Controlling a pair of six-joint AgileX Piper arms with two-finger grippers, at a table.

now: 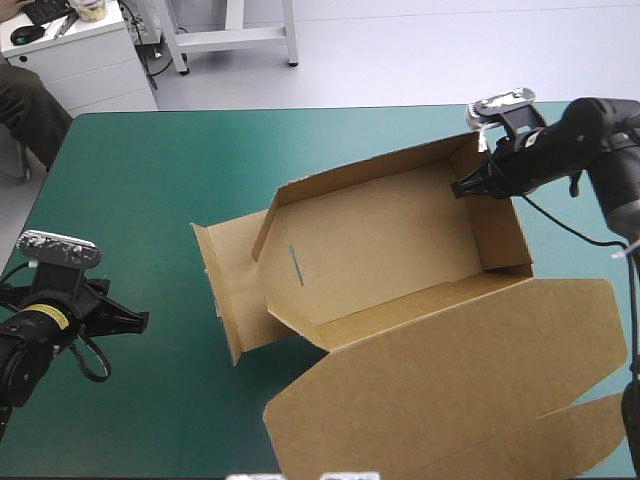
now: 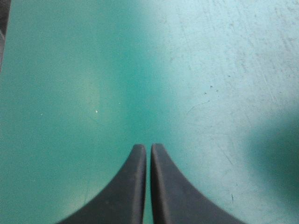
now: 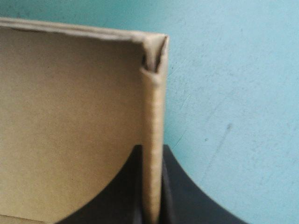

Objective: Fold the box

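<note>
The brown box (image 1: 390,250) stands as an open tray in the middle right of the table, its walls raised and its wide lid (image 1: 450,390) lying flat toward the near edge. A loose flap (image 1: 232,280) leans outward at its left end. My right gripper (image 1: 468,187) is shut on the box at the far right corner; in the right wrist view the wall's edge (image 3: 153,154) runs between the black fingers (image 3: 175,186). My left gripper (image 1: 140,320) hangs shut over bare teal-green cover at the near left, well clear of the box, its fingertips (image 2: 148,148) together.
The teal-green cover (image 1: 150,180) lies bare across the left and far side of the table. The lid stops short of the table's near right corner. Beyond the far left corner stands a white cabinet (image 1: 80,55).
</note>
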